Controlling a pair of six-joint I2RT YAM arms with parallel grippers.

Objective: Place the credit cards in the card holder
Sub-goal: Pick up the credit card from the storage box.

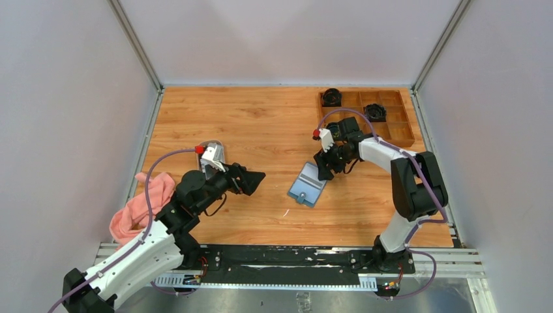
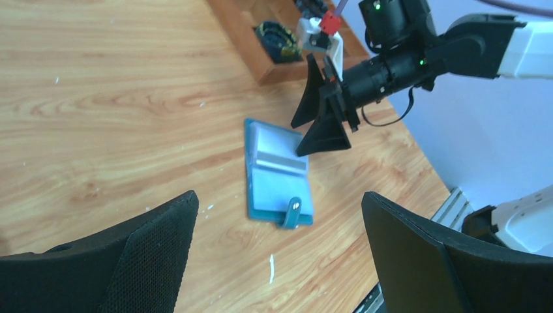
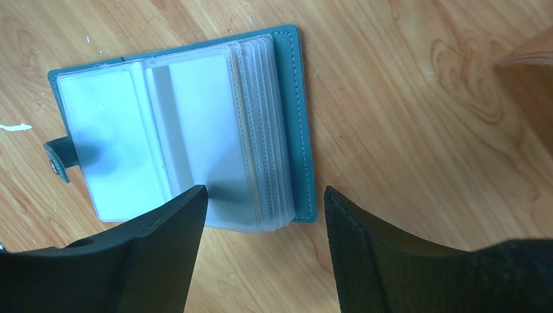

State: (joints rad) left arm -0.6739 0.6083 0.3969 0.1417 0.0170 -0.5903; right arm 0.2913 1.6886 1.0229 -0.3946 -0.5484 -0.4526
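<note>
Top external view, read with both wrist views: the card holder (image 1: 306,185) lies opened flat on the table (image 1: 261,117), slightly right of centre and between your two arms, so that either arm can reach it. Its teal cover faces down and the stack of clear pockets (image 3: 215,130) faces up, which I judge to be the attitude that lets a card slide in. The snap tab (image 3: 57,160) hangs off the edge nearer the arm bases. Your right gripper (image 3: 264,195) hovers just above the pocket stack at the holder's far edge, fingers spread and pinching nothing. It seems placed to press down or page the sleeves. Your left gripper (image 2: 279,199) hangs well apart from the holder on its left, aimed at it, fingers spread wide and likewise empty. No loose credit cards show on the table; the whitish sleeves may already hold some, but glare leaves that uncertain. The wooden tray (image 1: 411,127) sits at the far right corner and the pink cloth (image 1: 140,205) at the left edge, both well apart from the holder
</note>
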